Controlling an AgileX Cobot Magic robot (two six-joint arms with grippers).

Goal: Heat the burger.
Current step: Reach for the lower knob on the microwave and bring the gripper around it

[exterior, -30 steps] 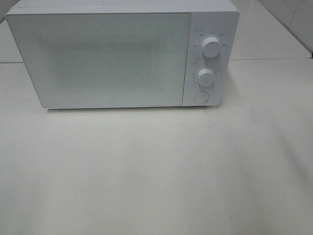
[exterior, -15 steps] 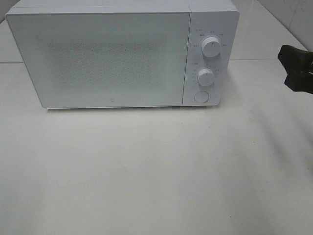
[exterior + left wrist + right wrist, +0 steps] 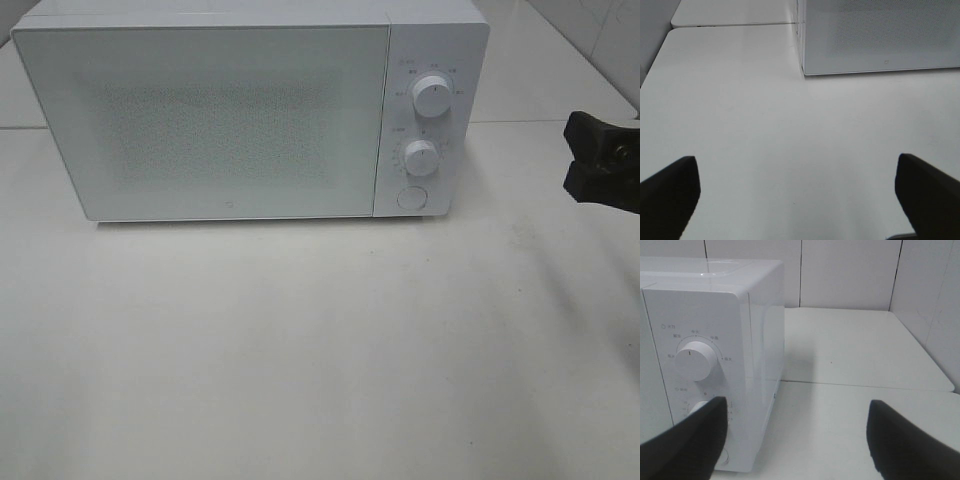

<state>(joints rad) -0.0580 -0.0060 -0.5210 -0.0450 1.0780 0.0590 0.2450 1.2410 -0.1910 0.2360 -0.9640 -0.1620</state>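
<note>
Looking across a plain white tabletop point(image 3: 300, 350), the view leaves out the left tool point(image 3: 796, 167). It hovers well above the surface with its two dark jaws spread as wide as they go, holding nothing. It faces the near left corner of a white microwave point(image 3: 250, 120).

Farther in, the right tool point(image 3: 600, 160) enters from the right edge, level with the controls but apart from them. Its jaws are also well parted and empty.

Beyond stands the microwave, its long side across the view and its speckled door point(image 3: 200, 120) shut. On the right panel sit an upper knob point(image 3: 431, 97), a lower knob point(image 3: 421, 158) and a round button point(image 3: 410, 198).

The burger is nowhere in view, and whether it sits behind the door cannot be told. The controls lie to the left of the right tool, so the right arm looks the nearer one for them.
</note>
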